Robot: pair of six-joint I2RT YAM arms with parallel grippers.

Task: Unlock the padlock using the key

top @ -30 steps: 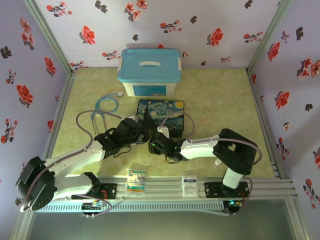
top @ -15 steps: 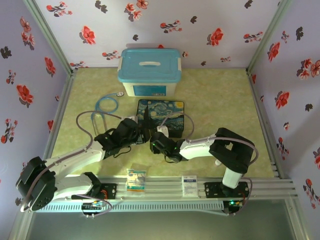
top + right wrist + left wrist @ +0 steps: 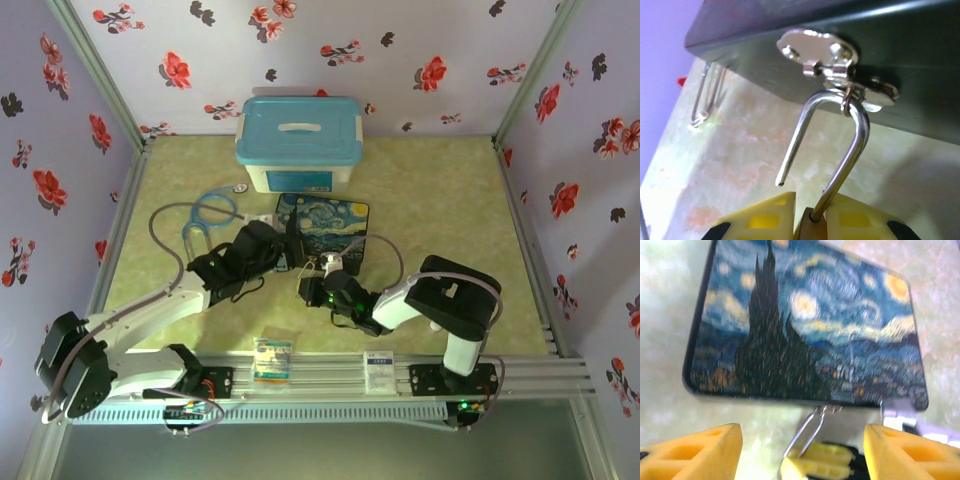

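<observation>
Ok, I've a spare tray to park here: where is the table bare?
Bare: the right side of the table beyond the right arm, from the starry box and blue-lidded bin across to the right wall. Crowded: centre-front, where the left claw and right claw meet at the box, and the left, with looped blue tubing.

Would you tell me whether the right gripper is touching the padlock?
Touching. The right wrist view shows the right gripper with its yellow fingers pressed against both sides of the padlock, at its brass body, with no gap.
</observation>
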